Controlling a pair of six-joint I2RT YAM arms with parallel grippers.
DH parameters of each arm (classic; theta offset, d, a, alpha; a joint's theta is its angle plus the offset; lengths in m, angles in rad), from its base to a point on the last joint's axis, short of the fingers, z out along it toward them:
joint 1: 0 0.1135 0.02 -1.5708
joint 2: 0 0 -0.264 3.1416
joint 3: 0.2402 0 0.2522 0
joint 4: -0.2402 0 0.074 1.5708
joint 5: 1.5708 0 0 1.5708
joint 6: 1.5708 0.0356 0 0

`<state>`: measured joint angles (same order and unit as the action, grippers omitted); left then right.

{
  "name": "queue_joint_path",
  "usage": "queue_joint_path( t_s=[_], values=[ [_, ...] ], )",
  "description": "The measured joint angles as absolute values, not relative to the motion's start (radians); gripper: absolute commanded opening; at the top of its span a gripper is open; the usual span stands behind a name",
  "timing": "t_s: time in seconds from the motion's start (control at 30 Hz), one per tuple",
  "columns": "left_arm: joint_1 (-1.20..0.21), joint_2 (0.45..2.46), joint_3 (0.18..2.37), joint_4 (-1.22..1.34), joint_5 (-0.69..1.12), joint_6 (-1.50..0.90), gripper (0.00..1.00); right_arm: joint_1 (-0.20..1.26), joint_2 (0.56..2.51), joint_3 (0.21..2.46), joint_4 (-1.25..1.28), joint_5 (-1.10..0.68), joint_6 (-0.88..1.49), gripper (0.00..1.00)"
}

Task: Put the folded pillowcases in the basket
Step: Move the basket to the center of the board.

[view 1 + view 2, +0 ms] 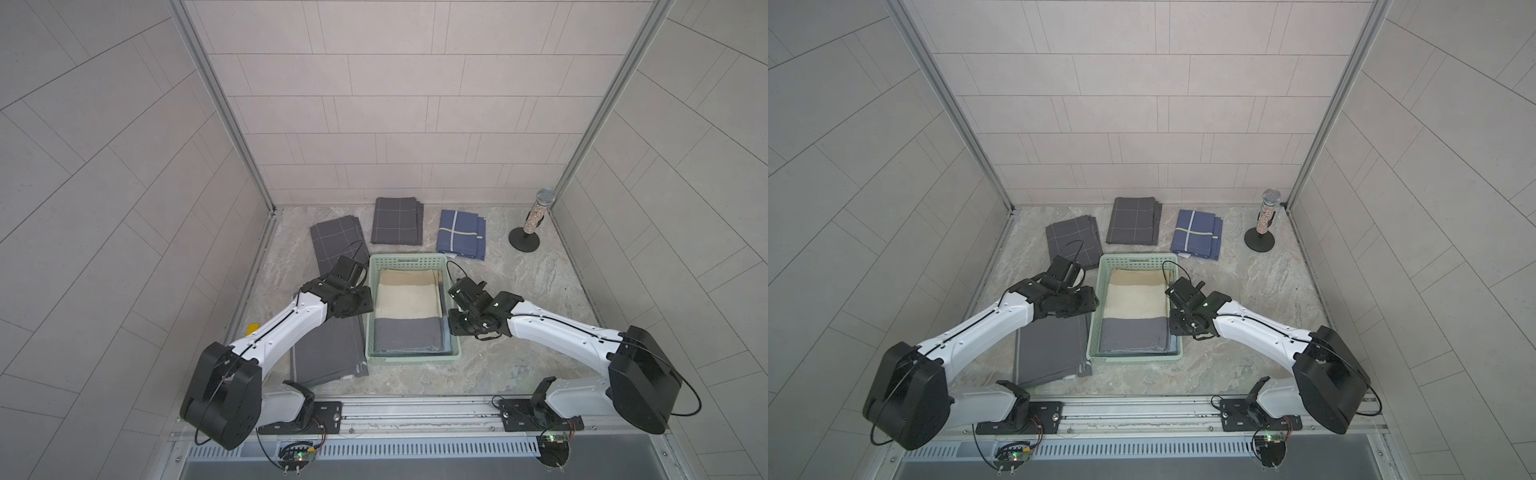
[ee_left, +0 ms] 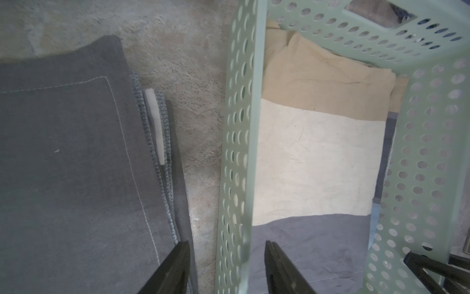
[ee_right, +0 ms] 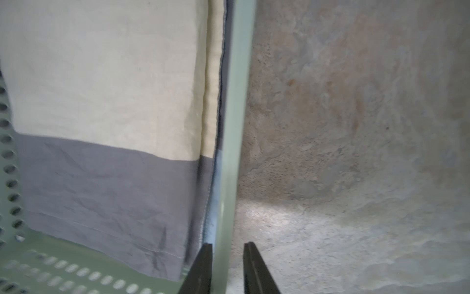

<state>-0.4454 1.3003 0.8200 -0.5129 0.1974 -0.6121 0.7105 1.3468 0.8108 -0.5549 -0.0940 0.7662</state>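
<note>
The mint-green perforated basket (image 1: 409, 261) (image 1: 1138, 259) stands mid-table in both top views. Inside it lies the folded pillowcase (image 1: 409, 303) (image 1: 1136, 307), cream with a grey band, flat on a light blue layer. My left gripper (image 1: 365, 297) (image 2: 227, 244) is open and straddles the basket's left wall (image 2: 236, 152) with room on both sides. My right gripper (image 1: 451, 311) (image 3: 227, 245) has its jaws drawn in narrowly around the right wall (image 3: 236, 127), one finger inside by the pillowcase (image 3: 101, 101), the other outside over the table.
A plain grey folded cloth (image 1: 328, 353) lies under my left arm, just left of the basket. Two grey checked cloths (image 1: 338, 245) (image 1: 397, 220) and a blue one (image 1: 461, 235) lie behind it. A glittery microphone on a stand (image 1: 525, 232) is at the back right. Tiled walls enclose the table.
</note>
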Motion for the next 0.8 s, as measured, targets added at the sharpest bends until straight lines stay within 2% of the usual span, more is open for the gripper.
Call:
queue_joint_path(
  t_s=[0.13,0.3,0.53,0.8],
  values=[
    [-0.446,1.295,0.778,-0.486,0.224,-0.630,0.52,0.707,1.351,0.810,-0.556,-0.075,0.770,0.08],
    [-0.478,1.303,0.758,-0.442,0.260,-0.661,0.51,0.664,1.283,0.757,-0.561,-0.067,0.760,0.04],
    [-0.560,1.333,0.740,-0.327,0.291,-0.711,0.50,0.553,1.180,0.704,-0.636,-0.073,0.712,0.04],
    [-0.654,1.472,0.803,-0.190,0.311,-0.778,0.49,0.361,1.140,0.702,-0.709,-0.103,0.592,0.07]
  ],
)
